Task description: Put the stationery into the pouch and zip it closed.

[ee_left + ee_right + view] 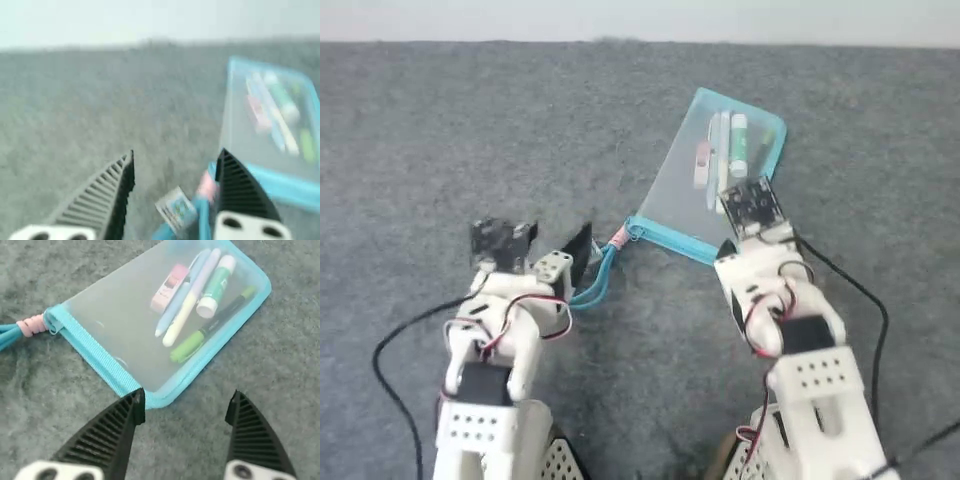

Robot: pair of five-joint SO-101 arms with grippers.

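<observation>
The pouch [115, 335] lies flat on the grey mat [420, 130] with the stationery [200, 295] inside it. Its pink zip pull [206, 185] and teal strap [595, 280] lie between the left gripper's [176, 152] wide-spread jaws, which clamp nothing. The right gripper [188, 391] hovers over the other end of the pouch's zip edge, equally wide and holding nothing.

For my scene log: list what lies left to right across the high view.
left gripper → pink zipper pull → pouch
</observation>
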